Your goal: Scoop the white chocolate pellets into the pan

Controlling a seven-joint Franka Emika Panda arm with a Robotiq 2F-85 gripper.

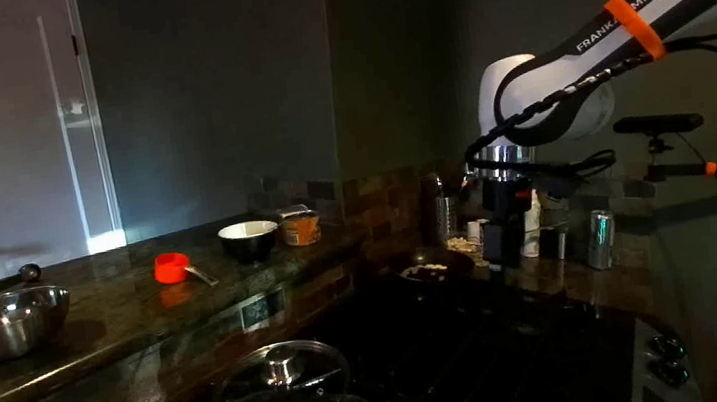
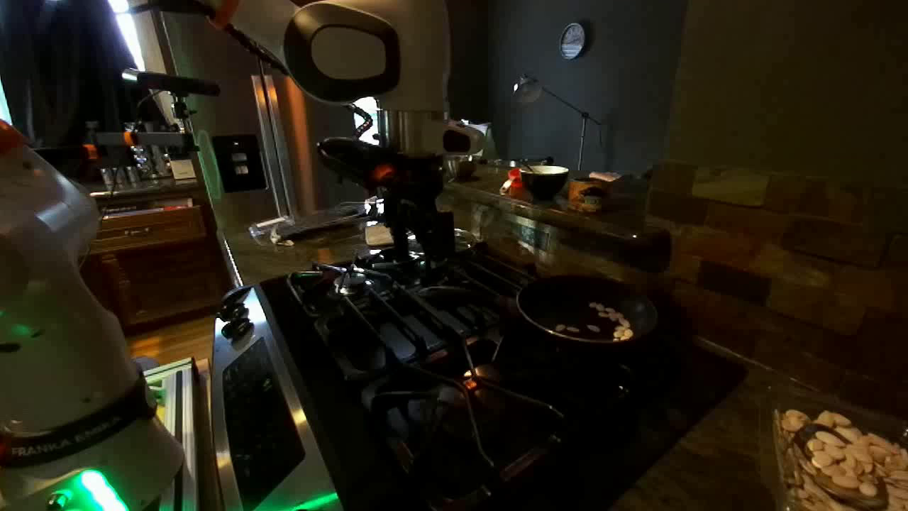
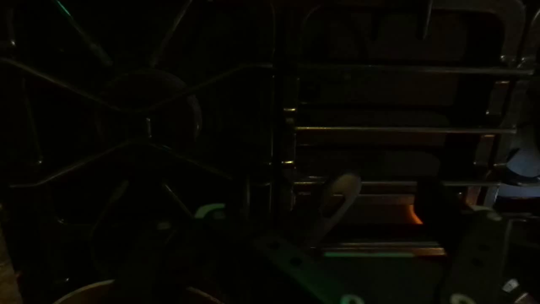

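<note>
The pan (image 2: 543, 305) is dark, round and shallow with a thin rim, and stands on the stove beside the backsplash. Several white pellets (image 2: 605, 311) lie scattered in it. More pellets (image 2: 869, 454) fill a clear box at the near right corner in an exterior view, with a dark spoon (image 2: 805, 431) among them. My gripper (image 2: 420, 245) hangs over the stove, apart from the pan, pointing down. In the wrist view the gripper (image 3: 360, 200) is very dark, its fingers apart. A pale looped end (image 3: 353, 185), perhaps a handle's, shows between them; whether it touches them is unclear.
Black grates (image 2: 425, 341) cover the stove, and a glass lid lies on one burner. Along the raised ledge stand a steel bowl (image 1: 7, 324), a red measuring cup (image 1: 172, 269), a black bowl (image 1: 249, 244) and an orange can (image 1: 300, 228). A silver can (image 1: 600, 240) stands beyond the stove.
</note>
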